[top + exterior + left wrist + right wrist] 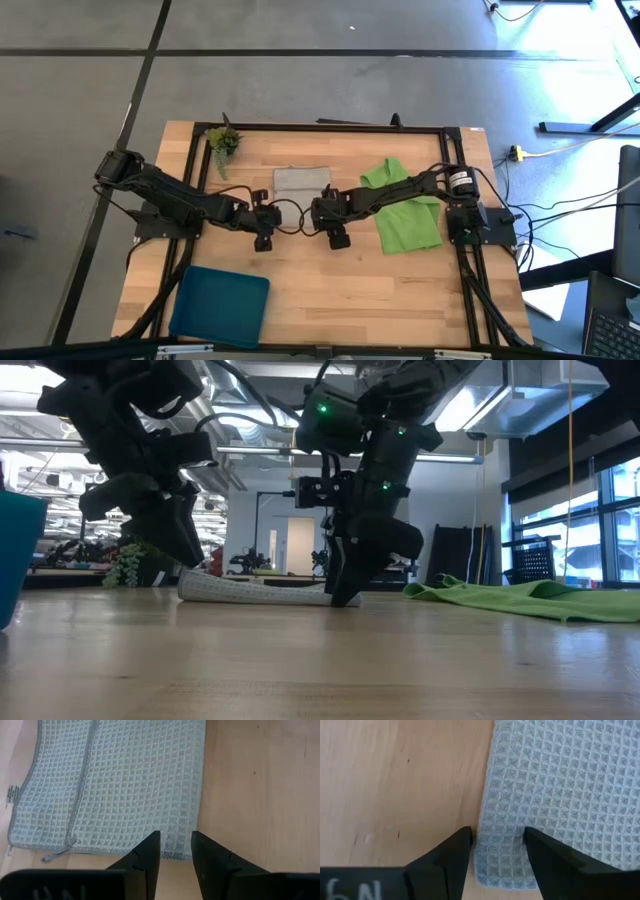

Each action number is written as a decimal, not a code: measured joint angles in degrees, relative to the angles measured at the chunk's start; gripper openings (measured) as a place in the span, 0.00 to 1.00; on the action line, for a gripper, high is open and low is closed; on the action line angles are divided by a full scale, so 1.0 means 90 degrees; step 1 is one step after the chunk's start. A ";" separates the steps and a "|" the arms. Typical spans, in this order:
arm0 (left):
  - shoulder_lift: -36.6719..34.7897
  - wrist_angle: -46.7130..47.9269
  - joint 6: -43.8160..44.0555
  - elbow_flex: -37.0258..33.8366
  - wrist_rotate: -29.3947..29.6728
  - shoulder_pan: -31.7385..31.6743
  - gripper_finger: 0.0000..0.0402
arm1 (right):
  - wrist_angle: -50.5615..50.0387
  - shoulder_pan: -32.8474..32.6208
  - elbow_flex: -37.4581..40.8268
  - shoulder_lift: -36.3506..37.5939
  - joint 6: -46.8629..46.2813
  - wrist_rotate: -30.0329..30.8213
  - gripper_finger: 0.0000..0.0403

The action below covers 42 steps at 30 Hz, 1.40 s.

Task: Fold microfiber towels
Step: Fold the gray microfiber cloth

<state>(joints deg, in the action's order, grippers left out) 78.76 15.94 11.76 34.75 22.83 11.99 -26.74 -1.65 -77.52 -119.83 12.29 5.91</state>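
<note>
Dark fingers of the left gripper (176, 851) stand slightly parted just over the grey towel's (135, 785) near hem, pinching nothing. Across that folded towel, the right gripper (497, 847) straddles a corner, fingers spread. From above, the green towel (405, 205) lies crumpled behind the right gripper on the worktop (330, 290).

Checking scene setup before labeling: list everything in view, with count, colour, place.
grey towel: 1, light grey waffle weave, folded, far centre of the table
green towel: 1, lime green, crumpled, right side under the right arm
plant sprig: 1, green, far left corner
tray: 1, blue, near left
table: 1, light wood, black frame
left gripper: 1, dark, jaws parted, at the grey towel's near left corner
right gripper: 1, dark, jaws open, over the near right corner
</note>
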 joint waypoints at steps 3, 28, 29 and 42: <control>0.0000 -0.0041 0.0005 -0.0008 0.0000 0.0000 0.26 | -0.0002 0.0014 0.0005 -0.0009 -0.0012 -0.0010 0.47; 0.0207 -0.0241 -0.0189 0.0002 -0.0231 -0.0199 0.26 | -0.0266 0.0024 -0.0310 -0.0069 -0.0311 0.0005 0.03; 0.0193 -0.0141 -0.0192 0.0053 -0.0320 -0.0223 0.26 | -0.0316 0.0024 -0.0346 -0.0075 -0.0301 0.0004 0.03; -0.0453 0.0787 -0.0333 0.0495 -0.0087 -0.0350 0.26 | -0.0515 0.0030 -0.0423 -0.0080 -0.0307 -0.0002 0.03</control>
<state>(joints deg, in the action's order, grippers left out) 74.68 23.02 8.76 39.20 22.04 8.84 -31.38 -1.38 -81.32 -120.55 9.53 5.89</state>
